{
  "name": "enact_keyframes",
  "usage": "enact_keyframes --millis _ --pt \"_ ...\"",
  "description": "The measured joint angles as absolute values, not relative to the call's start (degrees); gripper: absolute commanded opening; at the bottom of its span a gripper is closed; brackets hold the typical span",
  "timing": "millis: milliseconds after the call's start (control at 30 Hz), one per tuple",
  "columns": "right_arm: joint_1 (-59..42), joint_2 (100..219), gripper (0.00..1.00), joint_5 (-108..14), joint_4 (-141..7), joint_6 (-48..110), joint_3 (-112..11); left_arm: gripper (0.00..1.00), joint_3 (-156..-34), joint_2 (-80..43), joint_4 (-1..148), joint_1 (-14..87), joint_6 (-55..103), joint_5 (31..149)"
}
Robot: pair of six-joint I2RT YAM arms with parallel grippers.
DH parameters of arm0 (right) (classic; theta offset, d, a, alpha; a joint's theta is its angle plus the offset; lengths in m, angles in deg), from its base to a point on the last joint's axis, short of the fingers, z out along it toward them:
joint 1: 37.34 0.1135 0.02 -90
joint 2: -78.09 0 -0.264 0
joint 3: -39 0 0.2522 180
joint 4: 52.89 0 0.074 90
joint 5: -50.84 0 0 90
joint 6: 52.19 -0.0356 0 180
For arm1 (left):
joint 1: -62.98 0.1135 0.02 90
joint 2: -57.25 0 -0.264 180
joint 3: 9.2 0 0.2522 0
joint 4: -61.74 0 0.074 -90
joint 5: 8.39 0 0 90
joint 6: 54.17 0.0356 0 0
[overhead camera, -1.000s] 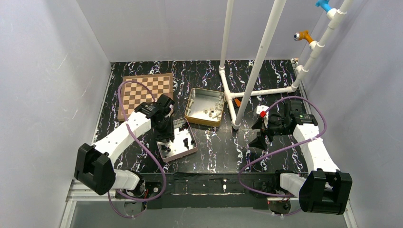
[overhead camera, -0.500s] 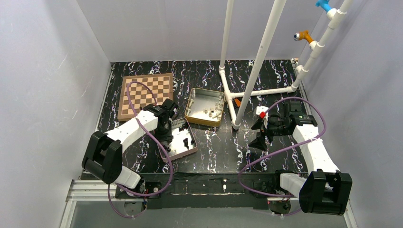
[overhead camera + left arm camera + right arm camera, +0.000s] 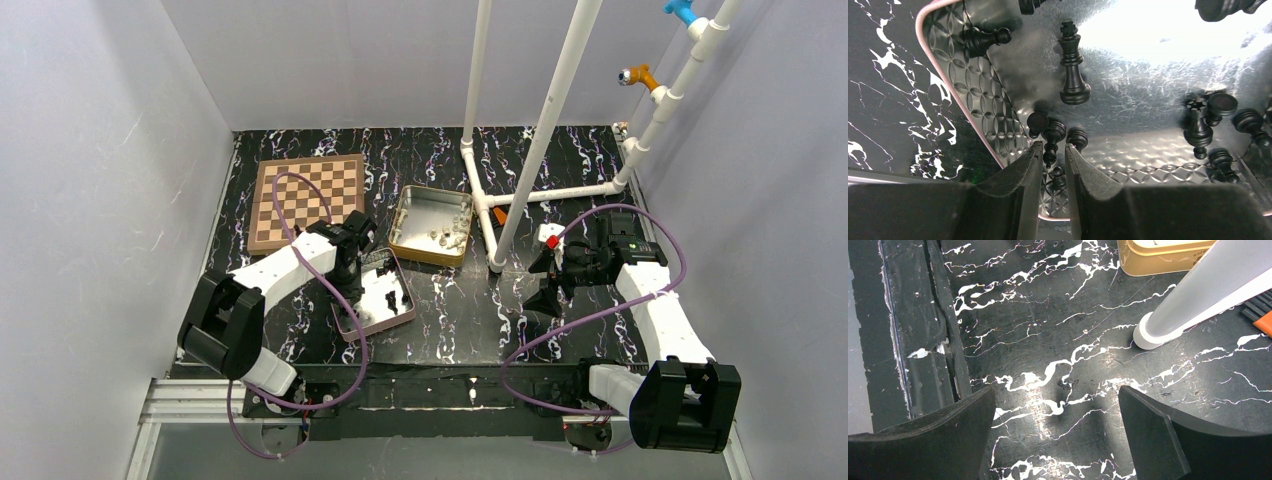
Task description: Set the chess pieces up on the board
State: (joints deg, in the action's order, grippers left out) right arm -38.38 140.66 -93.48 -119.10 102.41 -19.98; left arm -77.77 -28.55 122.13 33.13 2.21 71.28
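The black pieces (image 3: 1198, 125) lie in a shallow metal tin (image 3: 973, 105), most of them on their side. The board (image 3: 306, 203) is on the worktop (image 3: 1048, 315) just behind the tin, to its far left, and a dark piece is seen on it, at its near edge.

The left gripper (image 3: 1054, 148) hangs low over the left edge of the tin. Its jaws leave only a narrow gap, and the thin top of a lying bishop (image 3: 1053, 134) is inside this gap. A little bare metal shows between the bishop and the right pad, so it seems the bishop is not clamped yet. A king (image 3: 1072, 65) lies deeper in the tin, apart from the bishop.

The right gripper (image 3: 1055, 392) is well to the right of the tin, wide open, holding nothing, above bare worktop near a white pipe (image 3: 1188, 305).

The pieces look very light, hard and smooth. Probably such a piece slips or rolls easily on the metal floor, and a pinch on the round head can push it out. A better hold is likely across the neck or the waist. Two other pieces touch the bishop's base, so they may be moved too.
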Motion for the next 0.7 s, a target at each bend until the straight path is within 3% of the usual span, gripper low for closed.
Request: enact_keyframes --millis 433,567,700 --pt "-38.4 140.7 1.00 -93.5 -118.9 102.1 -20.0 0.22 -76.5 -28.7 122.2 33.1 1.9 71.3" --pt "-38.4 140.7 1.00 -93.5 -118.9 102.0 -20.0 0.17 -76.2 -28.7 122.2 33.1 1.7 71.3" --pt "-38.4 140.7 1.00 -93.5 -118.9 102.0 -20.0 0.05 -76.2 -28.7 122.2 33.1 1.7 71.3"
